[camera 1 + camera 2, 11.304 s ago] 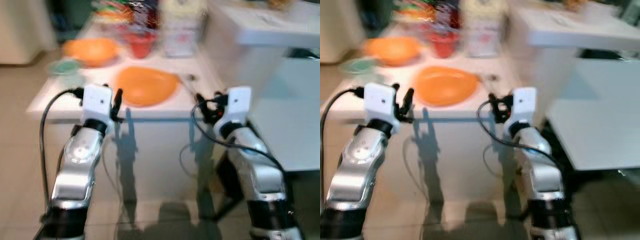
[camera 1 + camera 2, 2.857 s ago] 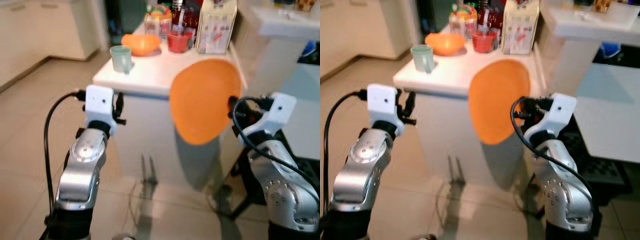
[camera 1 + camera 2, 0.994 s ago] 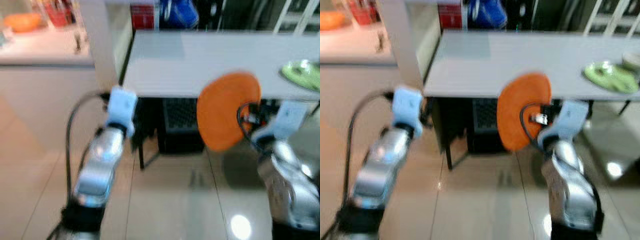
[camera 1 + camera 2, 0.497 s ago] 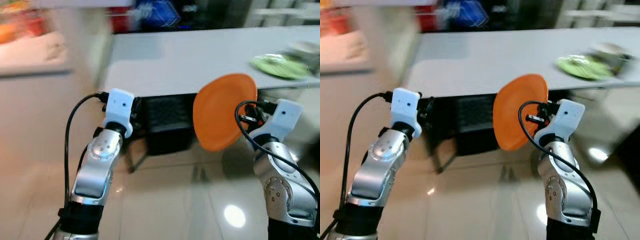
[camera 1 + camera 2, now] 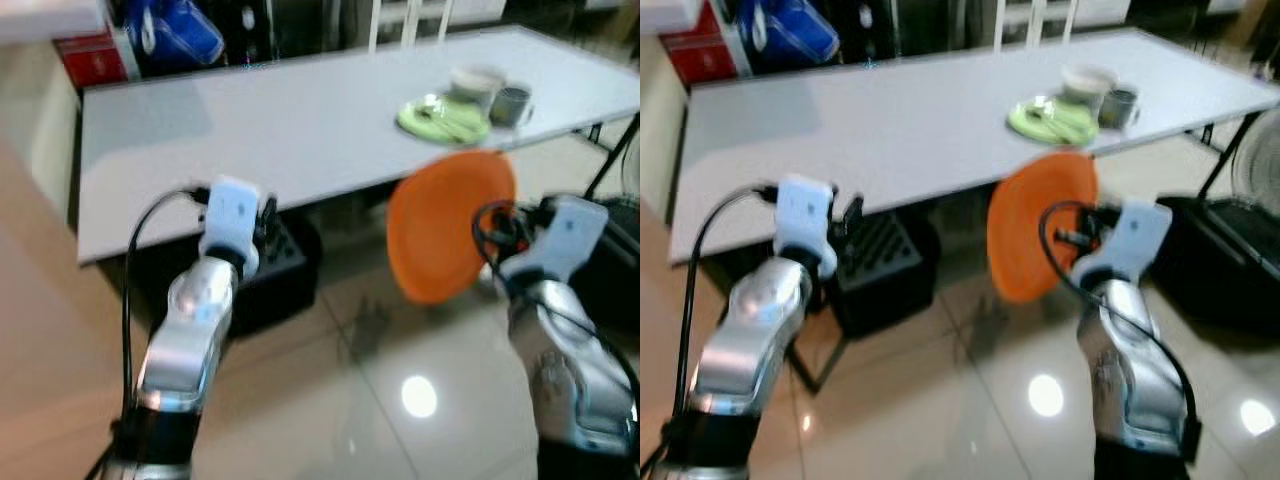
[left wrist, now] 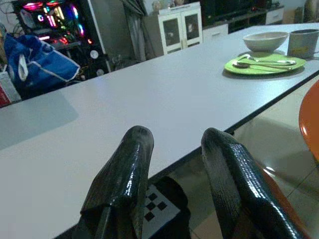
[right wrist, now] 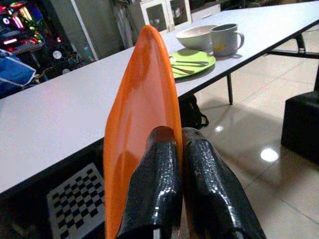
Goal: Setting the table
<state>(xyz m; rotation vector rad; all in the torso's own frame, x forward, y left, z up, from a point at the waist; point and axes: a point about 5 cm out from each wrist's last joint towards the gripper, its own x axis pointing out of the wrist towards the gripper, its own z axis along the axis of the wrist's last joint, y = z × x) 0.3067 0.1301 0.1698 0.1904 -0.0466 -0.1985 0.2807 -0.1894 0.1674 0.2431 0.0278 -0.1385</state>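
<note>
My right gripper [image 7: 177,149] is shut on the rim of an orange plate [image 5: 450,225], held on edge in front of me, below the near edge of a long grey table [image 5: 280,130]. The same orange plate [image 7: 139,124] rises between the two black fingers in the right wrist view. My left gripper [image 6: 172,149] is open and holds nothing; it is raised just short of the table's near edge. On the far right part of the table lies a green plate [image 5: 443,120] with cutlery on it, a white bowl [image 5: 475,80] and a grey mug [image 5: 511,103] beside it.
Under the table stands a black crate [image 5: 880,265]. A blue bag [image 5: 170,30] and a red box [image 5: 90,60] sit behind the table's far left end. A white cabinet stands at the far side. A black object [image 5: 1230,260] rests on the shiny tiled floor at right.
The camera has swung right, so more of the grey table and the green place setting have come into view. The orange plate stays in my right gripper.
</note>
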